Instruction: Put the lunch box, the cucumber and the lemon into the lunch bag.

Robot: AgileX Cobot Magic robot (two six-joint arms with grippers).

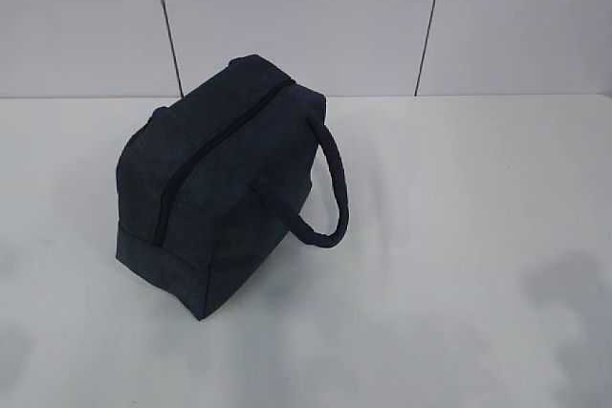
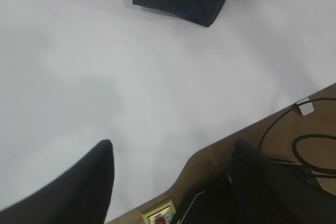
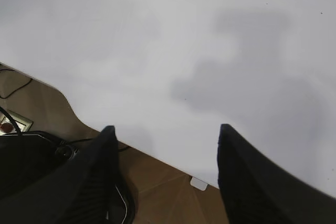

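Above the near edge of the white table [image 2: 157, 77], the left gripper [image 2: 173, 156] hangs with its dark fingers [image 2: 100, 171] spread apart and empty. The boxy dark navy fabric lunch bag [image 1: 220, 188] stands well ahead of it, zipped shut, its loop handle [image 1: 330, 188] drooping to the right side. The right gripper [image 3: 165, 145] likewise gapes over bare tabletop, holding nothing. Brown floor with black cables [image 2: 310, 150] lies below; white wall panels [image 1: 306, 16] stand behind.

White table [image 1: 459, 236], pale panelled wall [image 1: 306, 16]
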